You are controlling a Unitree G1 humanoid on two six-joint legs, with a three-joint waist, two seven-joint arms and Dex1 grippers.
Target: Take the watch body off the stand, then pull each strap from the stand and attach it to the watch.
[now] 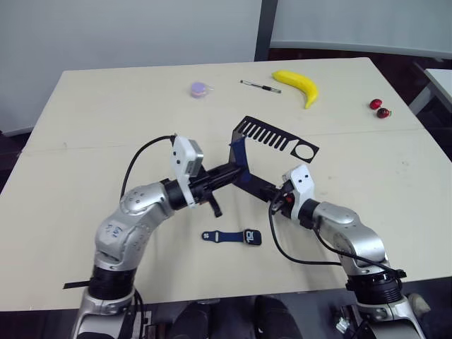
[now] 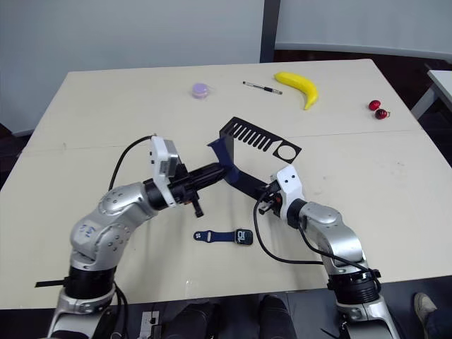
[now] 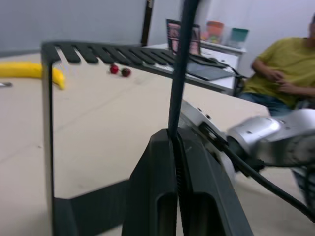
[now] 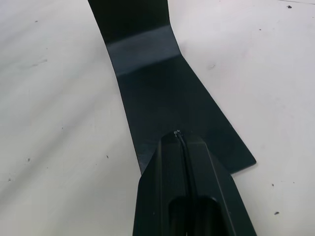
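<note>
the left gripper (image 2: 224, 171) is clamped on the navy strap (image 1: 240, 157) hanging at the stand's (image 1: 275, 138) 9 o'clock edge. the right gripper (image 4: 179, 140) presses, fingers together, on the stand's flat foot. the watch body (image 1: 253, 236) lies at 6 o'clock with 1 strap (image 1: 214, 236) fitted. the strap looks light and floppy, so a grip near its end suits best.
</note>
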